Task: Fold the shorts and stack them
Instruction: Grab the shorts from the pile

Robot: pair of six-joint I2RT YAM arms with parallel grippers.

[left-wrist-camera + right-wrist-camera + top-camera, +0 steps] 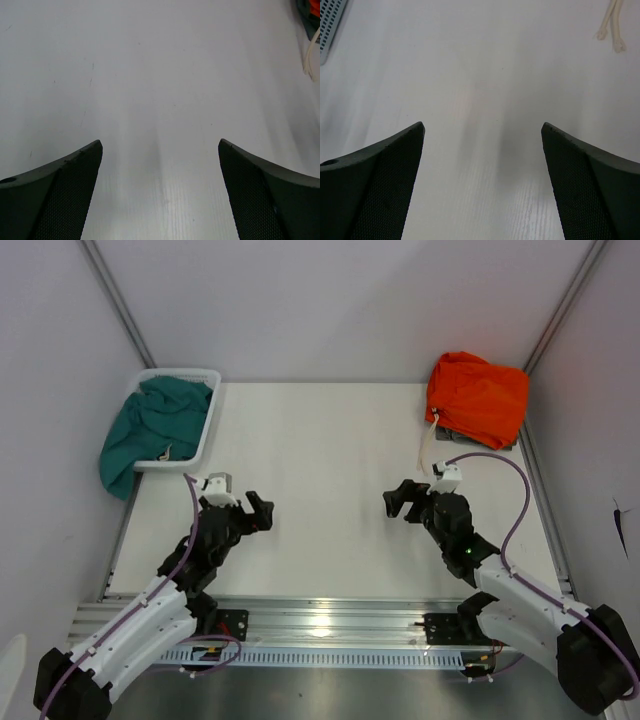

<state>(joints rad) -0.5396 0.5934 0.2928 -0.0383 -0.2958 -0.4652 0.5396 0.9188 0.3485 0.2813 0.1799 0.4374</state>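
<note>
Teal shorts point(152, 428) in white basket point(207, 420)

**One high view, two low ones**

The top external camera hangs above and behind the arm bases, looking steeply down over the whole white desk point(330, 440). Each wrist camera rides just behind its tool, low and close to the desk, looking out between the fingers point(55, 195). The left tool point(160, 145) faces right, catching the edge of the orange garment point(478, 395) and a cream cord point(309, 57). The right tool point(482, 125) faces left, with a corner of the basket point(329, 25) at its frame's edge. All three views share the desk's middle and that cord.
</note>
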